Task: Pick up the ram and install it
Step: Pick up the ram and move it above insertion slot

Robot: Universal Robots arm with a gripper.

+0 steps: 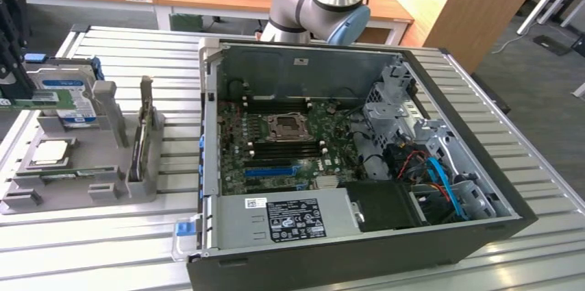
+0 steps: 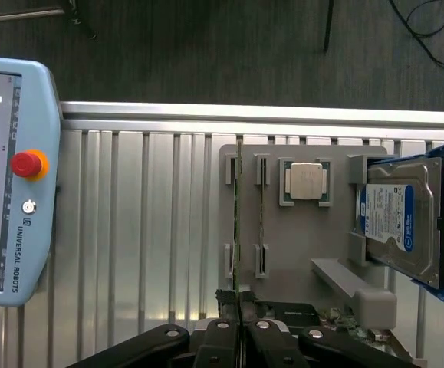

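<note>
The gripper (image 2: 238,303) is clamped on the ram (image 2: 238,215) — edge-on over the grey holder (image 2: 298,253), at the exterior view's left of the computer case (image 1: 366,263) — perhaps lifted clear.

The long, narrow green circuit-board ram stick (image 2: 238,222) hangs pinched by its top edge in the closed black claw (image 2: 238,307), clear of the grey slotted holder (image 2: 298,253) beneath it. In the wrist view it is seen edge-on, a thin straight line. In the exterior view it stands on its long edge with its length level, a slim green strip in front of the blue-labelled silver hard drive (image 1: 68,103), at nine o'clock from the open black computer case (image 1: 366,263).
</note>
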